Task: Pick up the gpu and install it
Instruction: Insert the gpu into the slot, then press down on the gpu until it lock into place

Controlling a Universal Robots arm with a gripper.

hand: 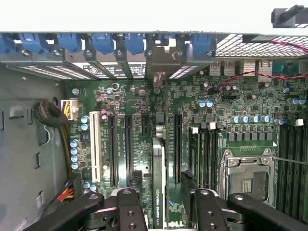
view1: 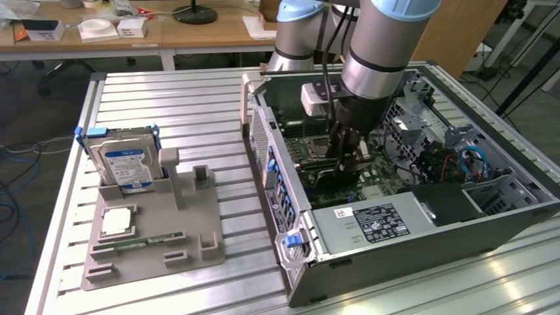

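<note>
My fingers (hand: 161, 204) spread wide, straddling the gpu (hand: 158, 183), not clamping it. Gpu stands on edge in a motherboard (hand: 144, 125) slot inside the open computer case (view1: 411, 230) on the tabletop (view1: 175, 98).

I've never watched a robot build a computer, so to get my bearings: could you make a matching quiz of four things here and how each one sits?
Things:
1. gpu
2. hard drive
3. processor
4. gripper

States:
A. upright in the grey holder
B. open, inside the computer case
C. on edge on the motherboard, between the gripper's fingers
D. lying flat in the grey holder

Pairs: 1-C; 2-A; 3-D; 4-B
</note>
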